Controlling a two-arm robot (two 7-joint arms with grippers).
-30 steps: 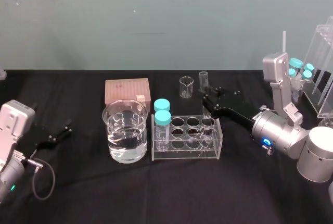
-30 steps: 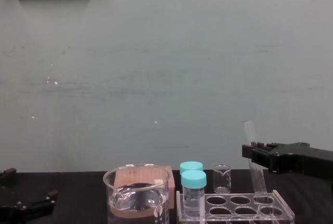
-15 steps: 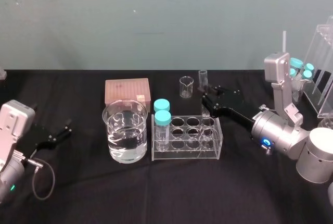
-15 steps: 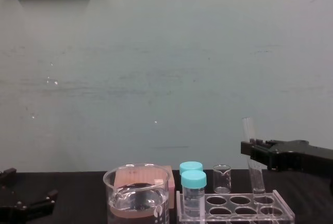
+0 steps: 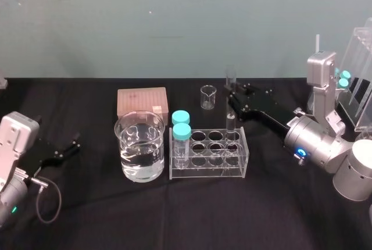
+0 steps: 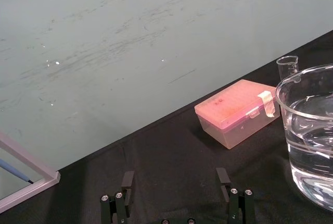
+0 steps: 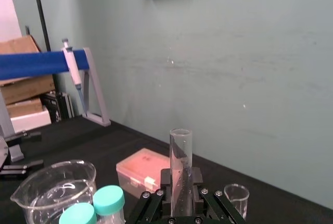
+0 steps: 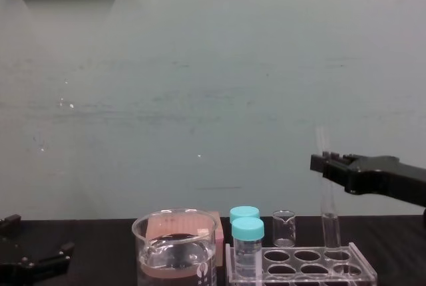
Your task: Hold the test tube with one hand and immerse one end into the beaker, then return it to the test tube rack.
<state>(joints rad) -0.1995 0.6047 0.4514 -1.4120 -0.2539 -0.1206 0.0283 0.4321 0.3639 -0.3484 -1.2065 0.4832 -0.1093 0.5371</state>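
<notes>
The right claw [image 5: 232, 100] reaches in from the right side of the table [image 5: 174, 221] and is closed on the test tube [image 5: 231, 119], its two fingers pinching the glass in the upper half, so the open mouth stands above the fingers and most of the length hangs below. The tube's long axis is upright, close to plumb in the chest view. Its rounded lower end sits at the far right hole of the test tube rack [image 5: 209, 167], about level with the rack's top plate; whether it is fully clear of the hole is hard to tell. The rack stands near the middle of the table, and the beaker [image 5: 139, 145], about half full of clear liquid, stands just beside it on the robot's left. So the beaker lies to the left of the held tube, and a little nearer the table's front edge, across the length of the rack. Two teal-capped vials [image 5: 181, 125] stand in the rack's left end, between tube and beaker. The coming move looks to be a raise, then a sideways carry to the left over those caps, keeping the tube vertical so it can go down through the beaker's wide mouth. The left claw [image 5: 67, 148] rests near the table's left edge, fingers spread and holding nothing; it is nearer the beaker, but the right arm has the tube.
</notes>
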